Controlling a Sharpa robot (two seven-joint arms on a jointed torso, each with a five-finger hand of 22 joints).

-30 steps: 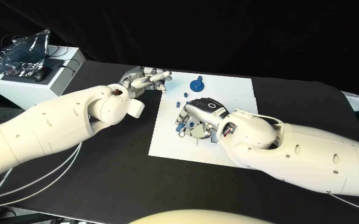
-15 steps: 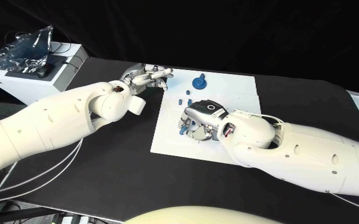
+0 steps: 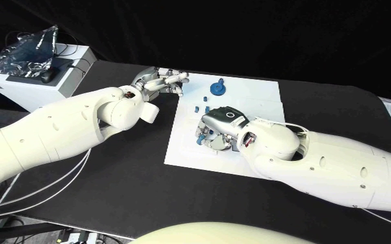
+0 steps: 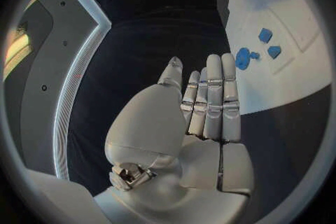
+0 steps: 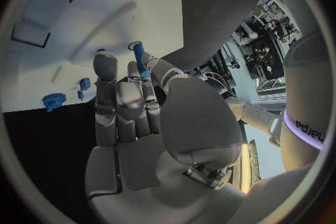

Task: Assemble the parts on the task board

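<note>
The robot's right silver many-fingered hand (image 3: 213, 133) is hanging low over the middle of the flat white rectangular task board (image 3: 252, 94) and is pinching a small blue cylindrical peg (image 5: 139, 57) between its thumb and a fingertip, as the right wrist view is showing; in the head view that peg (image 3: 198, 139) is peeking out at the hand's near edge, just above the board's surface. The left silver many-fingered hand (image 3: 160, 81) is hovering off the board's far left corner, above the black table (image 3: 122, 182), its fingers held straight and side by side, grasping nothing. A round blue gear-like disc (image 3: 215, 90) is sitting near the board's far edge, and a few small blue block pieces (image 3: 202, 109) are lying between that disc and the right hand. By my reading, the step in hand is carrying the peg to its seat on the board; whether the tip is already touching the board I cannot tell. The next move is likely calling for lining the peg upright over its hole and pressing it down gently before letting go.
</note>
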